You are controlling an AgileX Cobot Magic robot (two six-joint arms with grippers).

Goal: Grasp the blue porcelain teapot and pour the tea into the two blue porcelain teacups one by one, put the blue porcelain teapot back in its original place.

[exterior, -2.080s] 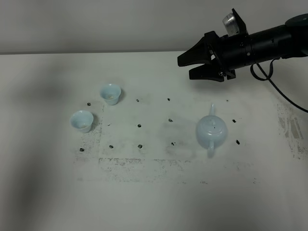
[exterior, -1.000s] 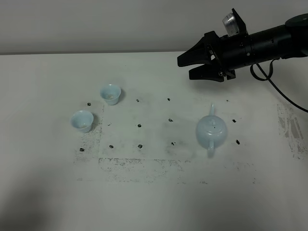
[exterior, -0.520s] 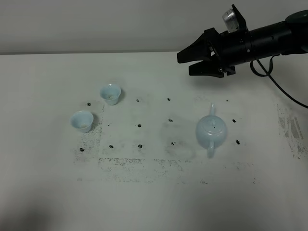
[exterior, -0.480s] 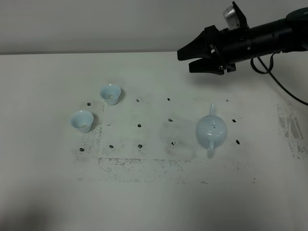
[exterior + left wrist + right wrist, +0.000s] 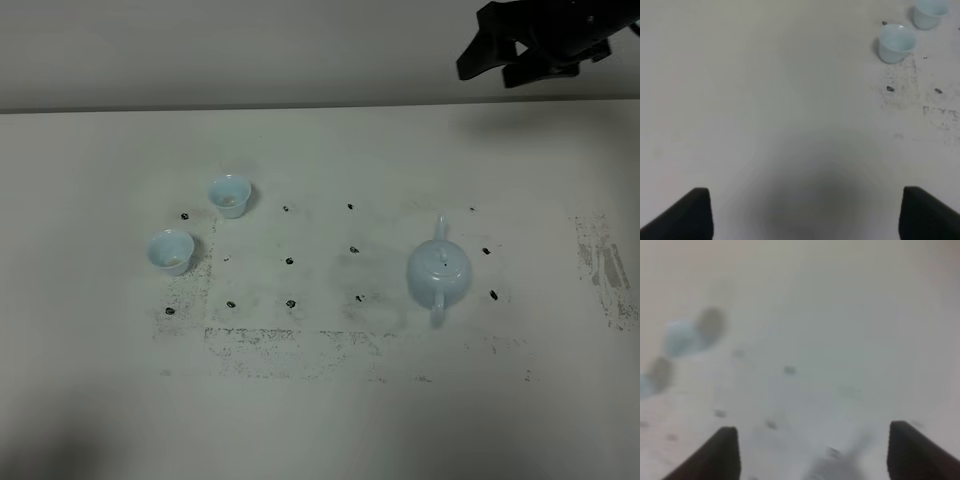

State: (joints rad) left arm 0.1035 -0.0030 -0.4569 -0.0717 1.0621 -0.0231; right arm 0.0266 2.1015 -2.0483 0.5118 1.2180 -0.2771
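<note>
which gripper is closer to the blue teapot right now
Right. The right gripper hangs high, beyond and to the right of the teapot; the left gripper sits farther off, past the teacups.

The blue porcelain teapot (image 5: 438, 272), right of centre in the high view, looks like glazed ceramic, smooth and glossy. The upper teacup (image 5: 229, 195) and lower teacup (image 5: 170, 250), at left, wear the same pale glaze. The table (image 5: 100, 380) is white and matt, its middle roughened by dark scuffs (image 5: 260, 340). The right gripper (image 5: 488, 70), upper right, looks matt black.
</note>
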